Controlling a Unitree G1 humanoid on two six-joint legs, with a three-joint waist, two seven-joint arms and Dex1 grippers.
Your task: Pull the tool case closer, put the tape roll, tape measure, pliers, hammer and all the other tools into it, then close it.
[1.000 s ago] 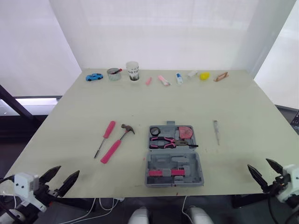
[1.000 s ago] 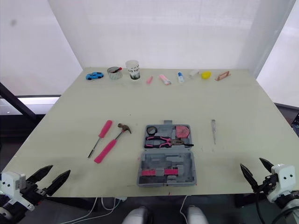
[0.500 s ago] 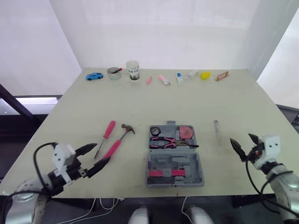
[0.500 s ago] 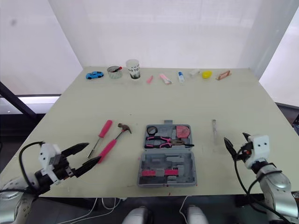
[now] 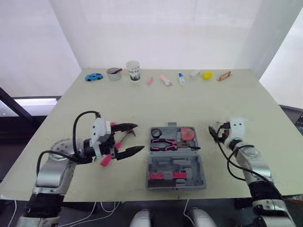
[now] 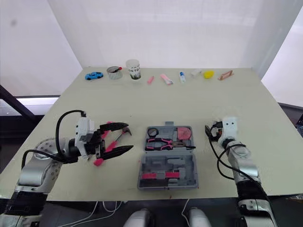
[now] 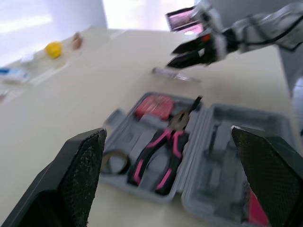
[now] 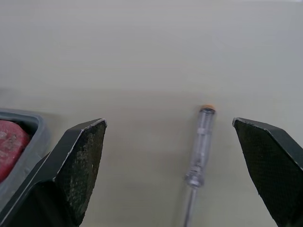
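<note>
Both arms have swung in from the table's near edge. The left gripper [image 5: 139, 136], fingers spread wide, now hangs over the hammer [image 5: 105, 160] just left of the open tool case [image 5: 187, 163]. The right gripper [image 5: 214, 134], likewise spread, hovers above the slim tester screwdriver [image 8: 199, 146], which lies on the table [image 5: 199, 99] just right of the case. Pliers [image 5: 170, 143], tape roll [image 5: 157, 133] and tape measure [image 5: 188, 134] already sit in the case's far half. The screwdriver looks light, stiff and slick — its clear round barrel could roll or squirt free, so a pinch across the barrel's middle seems safest. The hammer is probably head-heavy, and gripping its pink handle close to the head should keep it from tipping. The case looks like rigid plastic and should slide if pulled by a wall.
</note>
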